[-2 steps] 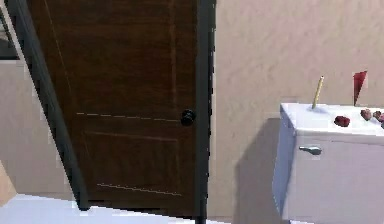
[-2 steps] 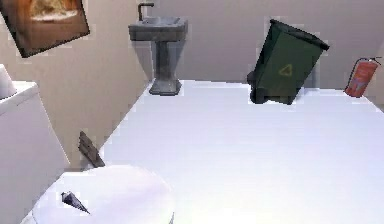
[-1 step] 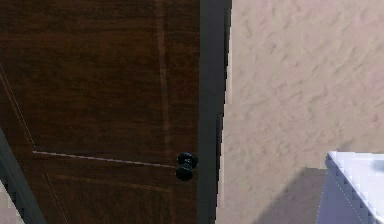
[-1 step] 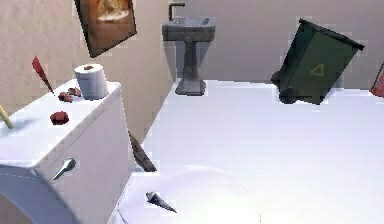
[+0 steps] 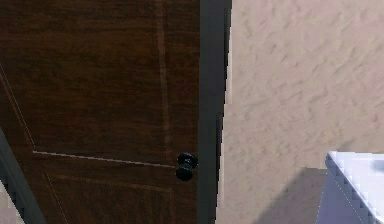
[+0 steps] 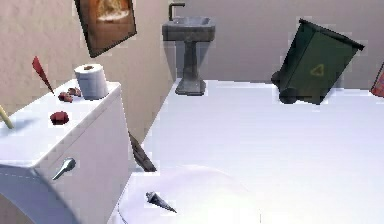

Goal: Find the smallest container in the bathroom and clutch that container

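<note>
We face a dark wooden door [image 5: 100,90] with a black knob [image 5: 186,166] near its right edge. A grey frame [image 5: 212,110] and a beige wall [image 5: 300,90] lie to its right. At the forward view's lower right corner sits the edge of a white fixture [image 5: 360,185].

In the arm side view, a white toilet tank [image 6: 75,150] stands at the left. On its lid are a paper roll [image 6: 92,80] and three small dark red blobs [image 6: 66,106], two just beside the roll and one nearer us. They are too small for us to name. A picture [image 6: 105,20] hangs on the wall above the tank.

Farther out, a pedestal sink [image 6: 190,45] stands against the wall. A green bin [image 6: 318,62] sits on the pale floor [image 6: 260,130], well apart from the tank. The bin is the one plain container we see, and we cannot tell whether a red blob is a smaller one.

We cannot tell the pincer's state.
</note>
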Motion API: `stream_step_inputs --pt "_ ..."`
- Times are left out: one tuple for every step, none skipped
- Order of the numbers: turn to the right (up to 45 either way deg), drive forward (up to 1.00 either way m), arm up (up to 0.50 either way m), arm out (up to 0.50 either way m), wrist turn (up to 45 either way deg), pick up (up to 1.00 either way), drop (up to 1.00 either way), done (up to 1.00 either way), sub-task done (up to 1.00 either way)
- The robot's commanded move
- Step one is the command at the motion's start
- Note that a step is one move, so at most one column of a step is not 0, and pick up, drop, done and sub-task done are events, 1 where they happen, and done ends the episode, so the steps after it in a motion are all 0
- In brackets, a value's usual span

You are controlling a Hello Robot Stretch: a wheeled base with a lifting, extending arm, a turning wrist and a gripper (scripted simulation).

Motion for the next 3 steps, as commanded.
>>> stream_step_inputs --pt "0.0 0.00 0.14 0.00 0.0 0.00 0.00 0.00 0.00" --pt "0.0 0.00 0.00 0.22 0.0 0.00 0.00 0.00 0.00" --pt "0.0 0.00 0.00 0.00 45.0 0.00 0.00 0.00 0.00"
